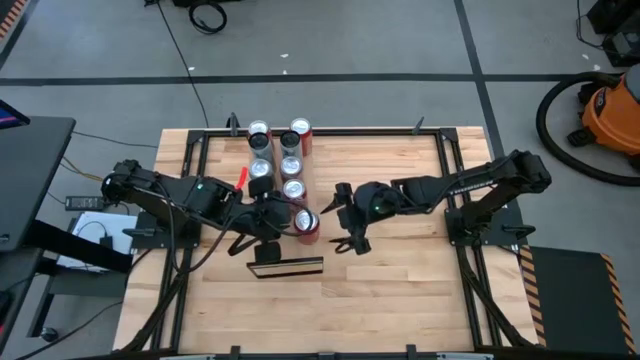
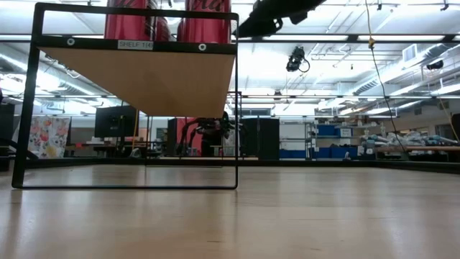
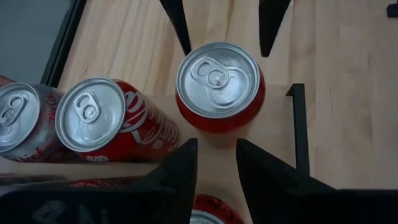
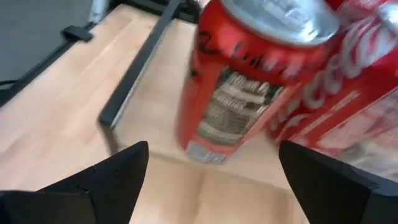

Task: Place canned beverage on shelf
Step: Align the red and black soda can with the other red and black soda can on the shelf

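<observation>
Canned beverage (image 1: pixel 307 223): red, upright, silver pull-tab top facing up, long axis vertical; stood at the near end of the shelf (image 1: pixel 312 150), last of a double row of cans (image 1: pixel 291 165) running toward 12 o'clock. Shelf is carried in a black frame (image 2: pixel 237 101). Left gripper (image 1: pixel 268 218): set at the can's 9 o'clock, fingers narrowly parted, nothing held. Right gripper (image 1: pixel 340 218): at the can's 3 o'clock, fingers spread wide, empty, aimed at the can.
</observation>
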You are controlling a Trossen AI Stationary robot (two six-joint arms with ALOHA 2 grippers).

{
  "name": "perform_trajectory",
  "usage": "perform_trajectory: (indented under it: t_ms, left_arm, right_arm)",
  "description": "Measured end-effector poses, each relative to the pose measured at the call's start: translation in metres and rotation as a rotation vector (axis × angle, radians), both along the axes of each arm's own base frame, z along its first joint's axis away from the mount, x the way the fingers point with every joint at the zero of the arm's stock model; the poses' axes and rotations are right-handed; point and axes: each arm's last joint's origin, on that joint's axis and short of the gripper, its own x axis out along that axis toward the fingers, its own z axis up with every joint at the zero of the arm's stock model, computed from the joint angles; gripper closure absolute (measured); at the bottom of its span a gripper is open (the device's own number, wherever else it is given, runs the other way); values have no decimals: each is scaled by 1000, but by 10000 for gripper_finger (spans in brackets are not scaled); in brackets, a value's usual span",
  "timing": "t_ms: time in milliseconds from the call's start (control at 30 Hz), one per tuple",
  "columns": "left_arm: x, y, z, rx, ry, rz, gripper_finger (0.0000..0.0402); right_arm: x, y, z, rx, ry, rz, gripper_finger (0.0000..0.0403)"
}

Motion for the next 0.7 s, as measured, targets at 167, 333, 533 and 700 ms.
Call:
perform_trajectory:
  t_ms: [167,333,533,700]
  left_arm:
    - [0,0,0,2,6,0,281]
    - [0,0,0,3,6,-1,281]
    - [0,1,0,24,0,10,281]
    - [-1,1,-1,41,15,-5,281]
  right_arm:
    - [-2,4,-2,101,45,106,31]
    - [1,8,-2,168,26,185,31]
    - [22,8,-21,148,-10,188,31]
    - [22,2,-22,146,8,170,31]
